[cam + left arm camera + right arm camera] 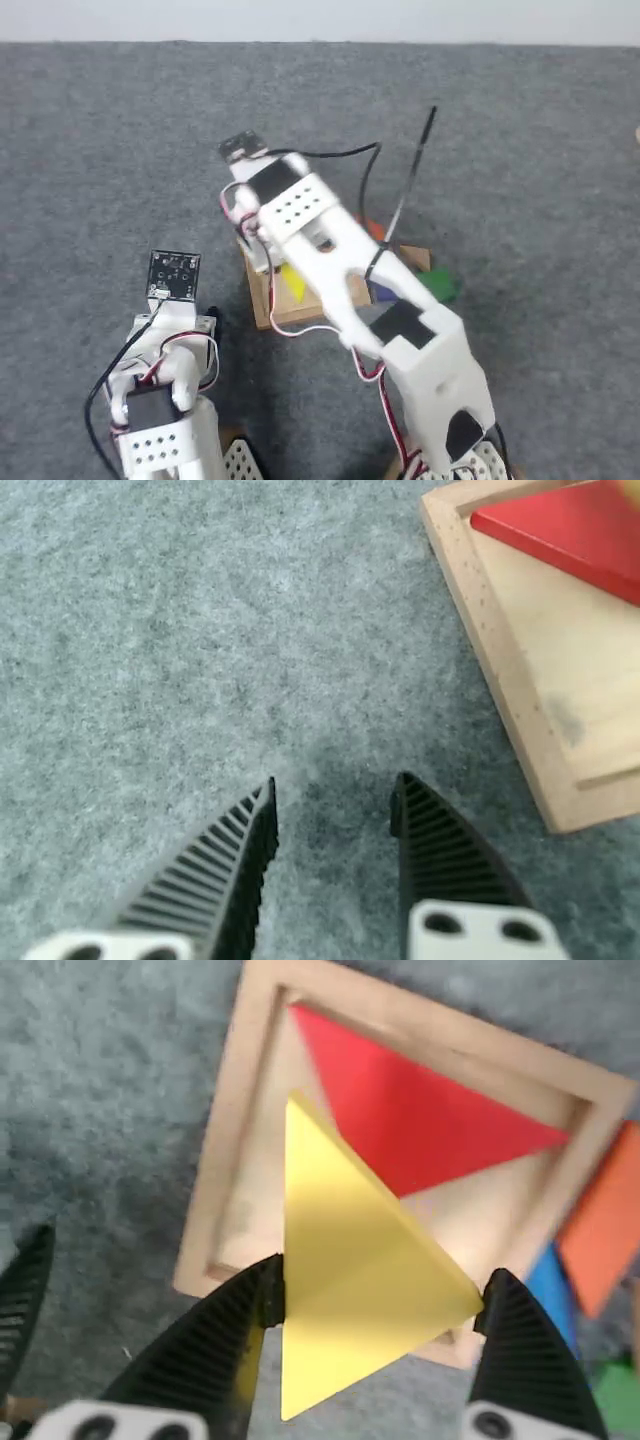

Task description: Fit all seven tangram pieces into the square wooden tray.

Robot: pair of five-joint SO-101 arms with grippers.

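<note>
The right gripper (383, 1280) is clamped on the yellow triangle (350, 1300) by its edges, above the left part of the wooden tray (225, 1160), over the seated red triangle (410, 1110). The piece looks light, stiff and slick. The left gripper (335, 800) stands apart.

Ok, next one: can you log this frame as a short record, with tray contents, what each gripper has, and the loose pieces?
tray: square wooden tray on the grey mat
in tray: red triangle, lying flat
right gripper: shut on the yellow triangle, held over the tray, not yet laid in
left gripper: open, empty, over the mat beside a tray corner
outside tray: orange piece, blue piece, green piece, together along one side
</note>
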